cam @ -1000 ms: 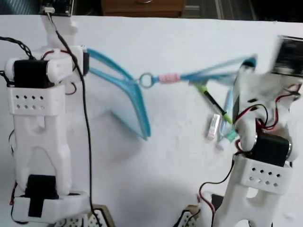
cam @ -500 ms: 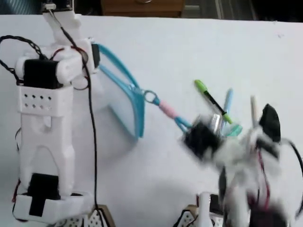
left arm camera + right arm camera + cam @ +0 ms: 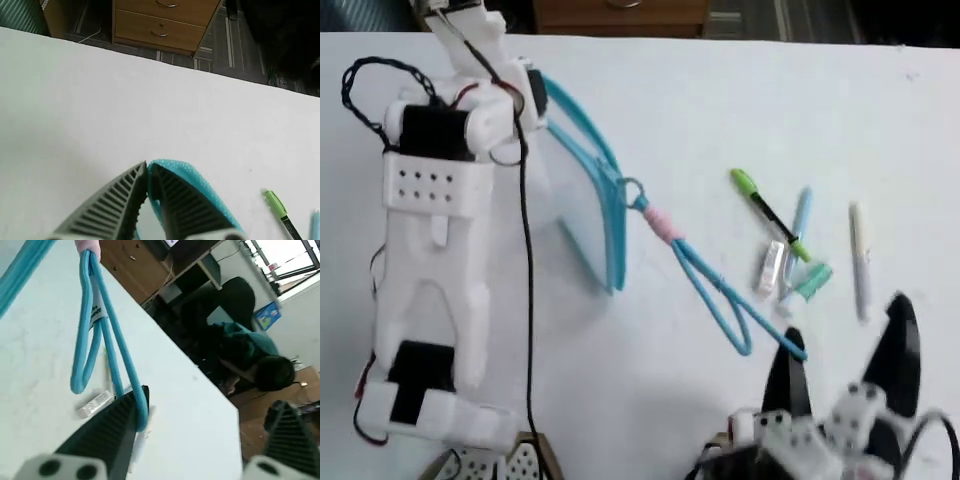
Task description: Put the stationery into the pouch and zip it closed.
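The blue pouch (image 3: 588,215) stands on edge at the table's left. My left gripper (image 3: 534,92) is shut on its far corner; the left wrist view shows the fingers (image 3: 125,200) clamped on the blue pouch rim (image 3: 175,172). A ring, a pink bead (image 3: 660,222) and a blue cord loop (image 3: 720,295) trail from its zipper toward the front right. My right gripper (image 3: 840,325) stands open near the front edge, with the cord loop (image 3: 95,340) resting against one fingertip (image 3: 135,405). A green pen (image 3: 765,215), a blue pen (image 3: 801,222) and a white pen (image 3: 860,260) lie loose on the table.
A small clear piece (image 3: 771,268) and a teal piece (image 3: 812,280) lie beside the pens. A black cable (image 3: 525,280) runs along the left arm. Bare table stretches across the far right and the middle front.
The right arm drew back to the front edge and opened, letting go of the cord, which now trails front right instead of stretched across. The left arm shifted slightly with the pouch.
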